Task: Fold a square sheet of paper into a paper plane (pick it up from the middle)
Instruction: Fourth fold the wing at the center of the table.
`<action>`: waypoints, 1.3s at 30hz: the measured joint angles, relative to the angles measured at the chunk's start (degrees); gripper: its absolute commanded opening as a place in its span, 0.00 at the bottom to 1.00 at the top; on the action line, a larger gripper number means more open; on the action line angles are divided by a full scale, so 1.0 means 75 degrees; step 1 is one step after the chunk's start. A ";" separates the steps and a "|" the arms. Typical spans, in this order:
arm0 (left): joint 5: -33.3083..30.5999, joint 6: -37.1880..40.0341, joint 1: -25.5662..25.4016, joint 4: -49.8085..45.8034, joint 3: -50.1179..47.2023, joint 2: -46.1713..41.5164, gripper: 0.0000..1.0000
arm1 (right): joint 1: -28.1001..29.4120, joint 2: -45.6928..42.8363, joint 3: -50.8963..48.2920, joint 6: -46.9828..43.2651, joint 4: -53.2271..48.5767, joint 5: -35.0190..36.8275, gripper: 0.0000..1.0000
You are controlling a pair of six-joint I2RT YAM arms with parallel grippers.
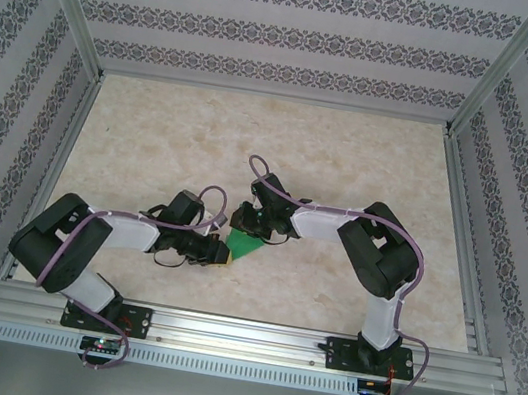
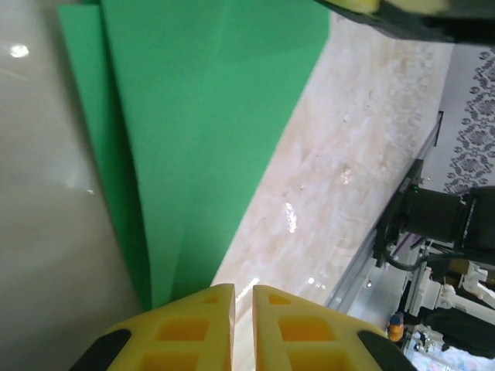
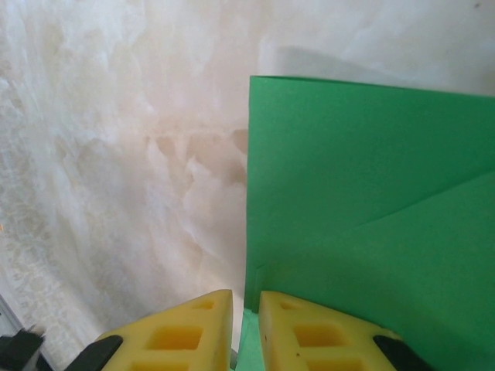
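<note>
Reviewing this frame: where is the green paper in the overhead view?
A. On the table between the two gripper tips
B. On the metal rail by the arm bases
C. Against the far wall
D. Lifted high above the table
A: in the top view the green paper lies on the table, with the left gripper and the right gripper meeting at it from either side.

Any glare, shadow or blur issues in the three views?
Left wrist: glare spots on the glossy table, far-right background soft, folded green paper sharp. Right wrist: even light, faint shadow above the paper's top edge. Top external: diffuse light, no glare, paper small in frame.
</note>
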 measured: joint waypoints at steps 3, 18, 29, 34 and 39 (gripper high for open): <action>-0.0076 0.0131 0.0003 -0.0256 0.0000 -0.0804 0.16 | 0.0000 0.0000 -0.0009 0.0000 0.0020 0.0000 0.19; -0.0560 -0.0119 0.0230 0.0315 -0.0201 -0.0595 0.17 | 0.0000 0.0000 -0.0012 0.0000 0.0020 0.0000 0.18; -0.0420 -0.0099 0.0233 0.0434 -0.0195 -0.0600 0.26 | 0.0003 0.0000 -0.0012 0.0000 0.0020 0.0003 0.18; -0.1131 0.0189 0.0262 -0.0562 -0.0087 -0.1632 0.31 | 0.0006 0.0000 -0.0012 0.0000 0.0017 0.0003 0.18; -0.1434 0.0219 0.0271 -0.0906 -0.0079 -0.1725 0.32 | 0.0015 0.0000 -0.0009 0.0000 0.0017 0.0029 0.18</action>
